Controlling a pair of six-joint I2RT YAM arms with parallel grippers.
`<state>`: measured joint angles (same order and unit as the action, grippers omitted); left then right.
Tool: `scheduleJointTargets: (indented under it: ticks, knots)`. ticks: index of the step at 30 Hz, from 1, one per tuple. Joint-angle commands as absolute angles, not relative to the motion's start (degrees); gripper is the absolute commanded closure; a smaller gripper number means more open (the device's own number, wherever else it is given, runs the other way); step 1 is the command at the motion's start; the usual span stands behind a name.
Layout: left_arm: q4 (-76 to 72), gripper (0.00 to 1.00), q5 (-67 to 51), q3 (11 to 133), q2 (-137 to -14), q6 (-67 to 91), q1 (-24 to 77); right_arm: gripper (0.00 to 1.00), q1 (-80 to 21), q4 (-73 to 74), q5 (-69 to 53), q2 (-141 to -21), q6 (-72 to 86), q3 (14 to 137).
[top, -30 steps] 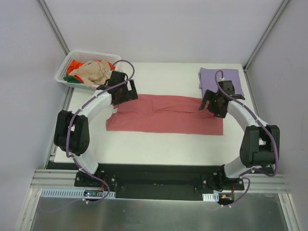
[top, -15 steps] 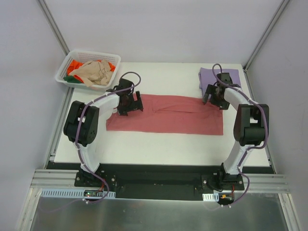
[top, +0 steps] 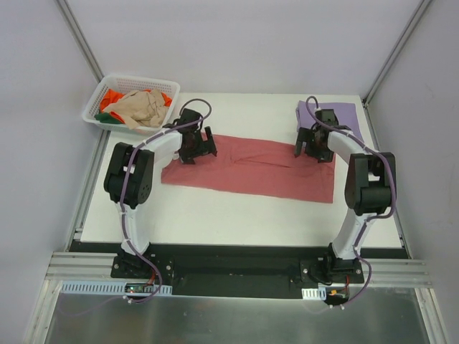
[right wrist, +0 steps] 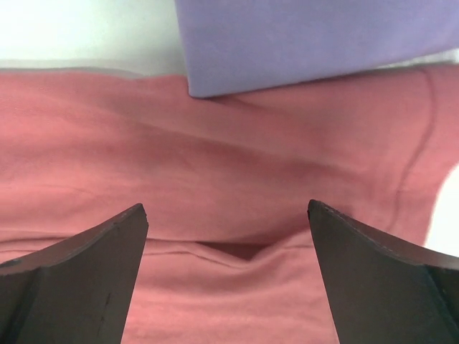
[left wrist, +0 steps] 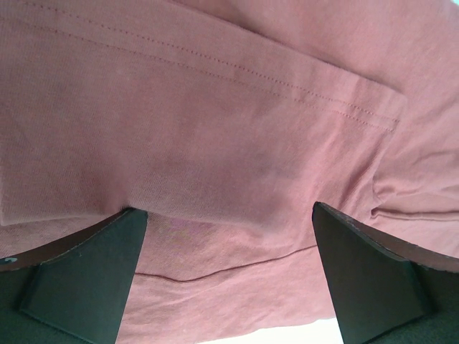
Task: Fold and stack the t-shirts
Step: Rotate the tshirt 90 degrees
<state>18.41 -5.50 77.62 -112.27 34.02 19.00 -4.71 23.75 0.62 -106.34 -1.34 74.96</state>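
Note:
The rose-red t-shirt (top: 251, 168) lies flat as a long strip across the middle of the table. My left gripper (top: 197, 146) is open and sits low over the shirt's back left end; its view (left wrist: 226, 269) shows a folded hem layer (left wrist: 215, 107) between the fingers (left wrist: 79, 276). My right gripper (top: 313, 143) is open over the back right end, where a cloth fold (right wrist: 237, 251) sits between its fingers (right wrist: 380, 276). The lavender t-shirt (top: 346, 115) lies folded at the back right and overlaps the red shirt's edge (right wrist: 308, 36).
A white lattice basket (top: 95, 107) at the back left holds the beige (top: 140, 106), orange (top: 111, 95) and green (top: 107, 118) shirts. White table surface (top: 237, 215) shows in front of the red shirt. Frame posts stand at both back corners.
Both arms have swung inward and their grippers have come down onto the back edge of the red shirt. The cloth has shifted slightly and lies a little skewed.

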Motion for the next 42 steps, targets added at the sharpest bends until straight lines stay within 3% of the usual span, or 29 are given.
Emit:
scheduleJointTargets:
  ticks: [1, 12, 18, 22, 25, 34, 39, 42]
  knots:
    - [21.9, 0.01, -4.0, 81.8, -117.8, 35.7, 18.0, 0.04, -5.3, 28.2, 2.6, -109.7, -0.1, 78.2]
    - [24.5, 0.01, -13.7, 108.9, -134.0, 35.2, 13.5, 0.04, -8.6, 31.8, -4.2, -95.5, 11.2, 55.2]
    - [24.3, 0.01, -23.1, 131.7, -148.4, 38.8, 13.6, 0.04, -29.9, 27.7, -16.8, -88.6, 14.7, 44.2]
    - [20.2, 0.01, -29.1, 143.7, -158.0, 45.9, 13.8, 0.04, -47.3, 22.5, -30.6, -92.6, 10.7, 50.8]
    - [14.3, 0.01, -29.7, 142.1, -157.7, 48.8, 14.7, 0.04, -52.0, 25.3, -28.2, -92.9, 5.6, 57.3]
    - [12.6, 0.01, -23.4, 134.9, -143.3, 40.6, 16.9, 0.04, -47.0, 25.7, -18.6, -81.8, 7.7, 55.1]
    - [12.7, 0.01, -18.8, 122.9, -128.7, 36.0, 16.9, 0.04, -44.7, 24.9, -9.9, -72.4, 9.7, 50.6]
    - [13.2, 0.01, -17.6, 113.7, -121.0, 33.8, 17.0, 0.04, -42.9, 20.8, -14.2, -67.8, 9.0, 46.8]
